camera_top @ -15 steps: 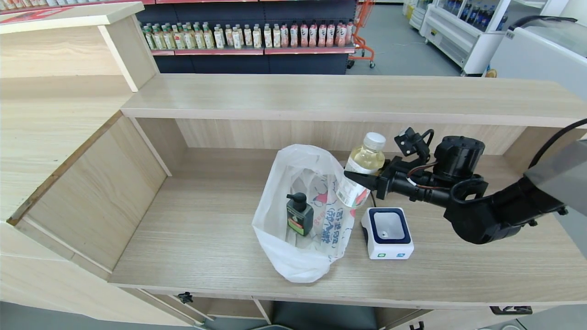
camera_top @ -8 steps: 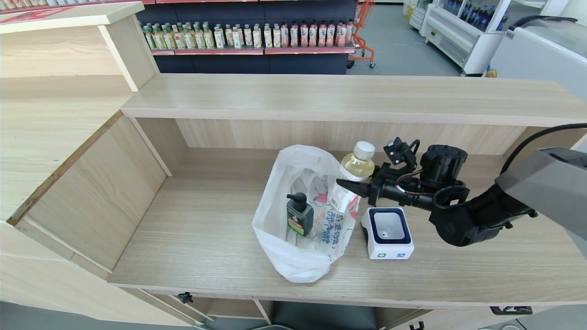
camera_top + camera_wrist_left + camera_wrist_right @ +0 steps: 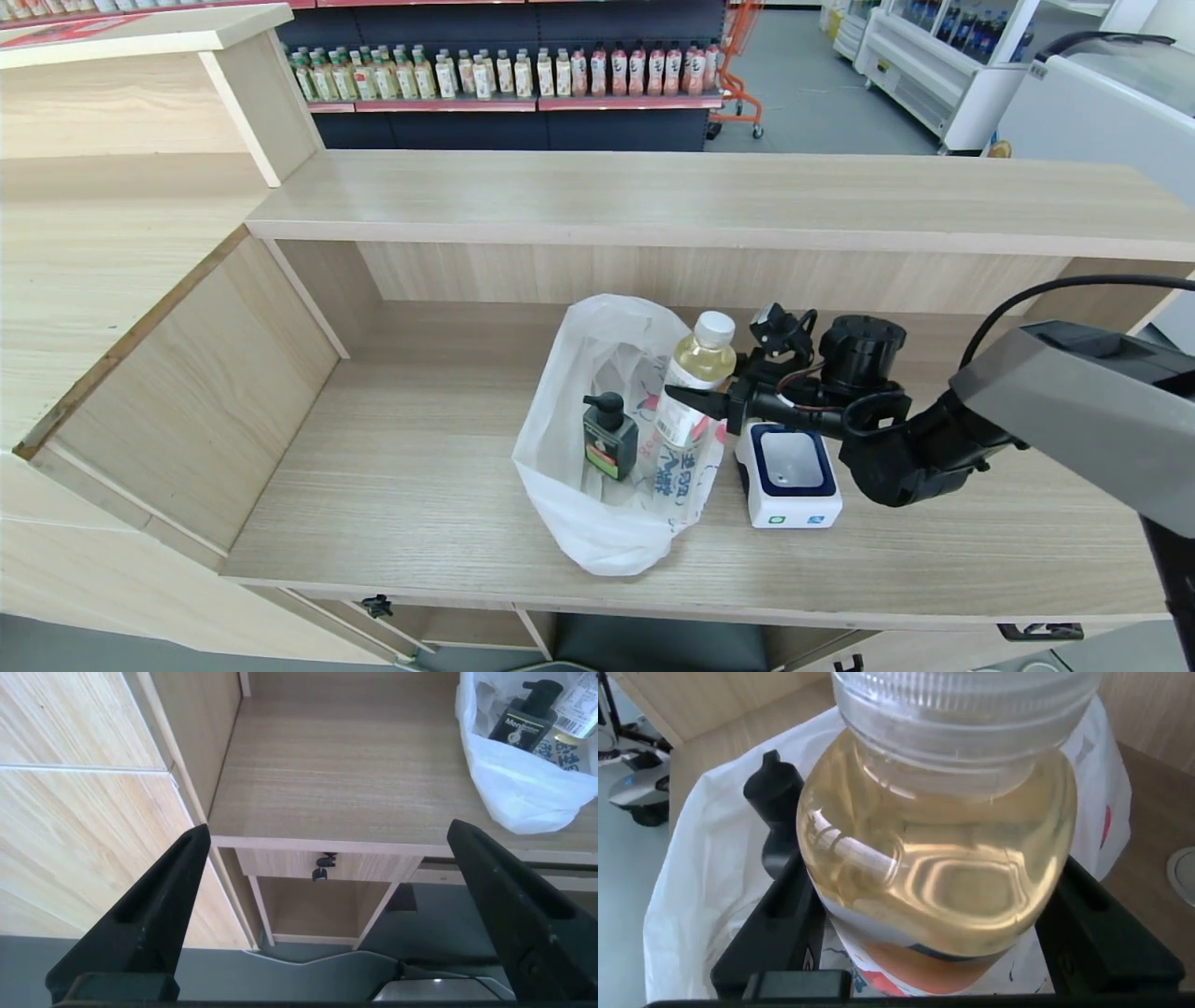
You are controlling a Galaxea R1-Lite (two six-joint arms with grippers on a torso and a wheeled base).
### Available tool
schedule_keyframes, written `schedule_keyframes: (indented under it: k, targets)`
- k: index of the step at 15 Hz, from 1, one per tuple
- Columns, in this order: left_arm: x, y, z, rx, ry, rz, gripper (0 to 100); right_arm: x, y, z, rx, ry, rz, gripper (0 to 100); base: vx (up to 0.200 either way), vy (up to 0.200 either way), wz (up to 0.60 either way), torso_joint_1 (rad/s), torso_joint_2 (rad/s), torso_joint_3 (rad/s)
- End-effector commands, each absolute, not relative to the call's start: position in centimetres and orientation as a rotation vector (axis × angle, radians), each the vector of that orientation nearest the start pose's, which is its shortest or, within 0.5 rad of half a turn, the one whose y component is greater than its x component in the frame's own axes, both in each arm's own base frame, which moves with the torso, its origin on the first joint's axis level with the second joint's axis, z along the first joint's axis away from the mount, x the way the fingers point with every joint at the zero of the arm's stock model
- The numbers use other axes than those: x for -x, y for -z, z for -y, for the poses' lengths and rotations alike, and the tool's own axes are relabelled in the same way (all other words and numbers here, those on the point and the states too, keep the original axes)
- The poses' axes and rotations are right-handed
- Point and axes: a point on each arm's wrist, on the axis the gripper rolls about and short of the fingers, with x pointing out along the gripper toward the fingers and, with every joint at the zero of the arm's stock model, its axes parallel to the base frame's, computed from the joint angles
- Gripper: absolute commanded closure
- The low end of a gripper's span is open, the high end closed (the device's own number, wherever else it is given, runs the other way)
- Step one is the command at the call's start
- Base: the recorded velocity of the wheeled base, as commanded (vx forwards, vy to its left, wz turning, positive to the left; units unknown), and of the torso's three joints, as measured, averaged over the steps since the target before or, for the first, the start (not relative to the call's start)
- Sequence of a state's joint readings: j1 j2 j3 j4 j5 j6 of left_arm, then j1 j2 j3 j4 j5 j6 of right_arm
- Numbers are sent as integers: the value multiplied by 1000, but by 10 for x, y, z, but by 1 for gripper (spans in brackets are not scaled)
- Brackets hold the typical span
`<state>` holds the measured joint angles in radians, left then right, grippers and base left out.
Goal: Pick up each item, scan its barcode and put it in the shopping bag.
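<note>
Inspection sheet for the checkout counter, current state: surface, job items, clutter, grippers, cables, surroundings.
Surface: wooden counter, bare wood around the job's things.
Job's things: white shopping bag stands open, with a black pump bottle upright inside. A drink bottle with pale yellow liquid and a white cap has its lower part within the bag's mouth. The barcode scanner sits right beside the bag.
Clutter: nothing seen.
Grippers: right gripper is shut on the drink bottle. Left gripper is open and holds nothing, off the counter's front edge.
Cables: black cable arcs over the right arm.
Surroundings: drinks shelf, freezers.
</note>
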<state>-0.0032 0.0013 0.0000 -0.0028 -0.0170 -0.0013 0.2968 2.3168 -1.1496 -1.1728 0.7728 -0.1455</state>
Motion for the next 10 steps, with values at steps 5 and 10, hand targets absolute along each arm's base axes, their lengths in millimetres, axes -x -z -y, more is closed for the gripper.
schedule_keyframes:
  k: [5, 10]
  targets:
    - [23, -76, 0, 2, 20, 2, 0, -431, -69, -150, 197, -1071, 115, 100, 0, 0, 0, 0, 0, 0]
    - [23, -76, 0, 0, 20, 2, 0, -428, -80, -151, 200, -1085, 140, 0, 0, 0, 0, 0, 0, 0]
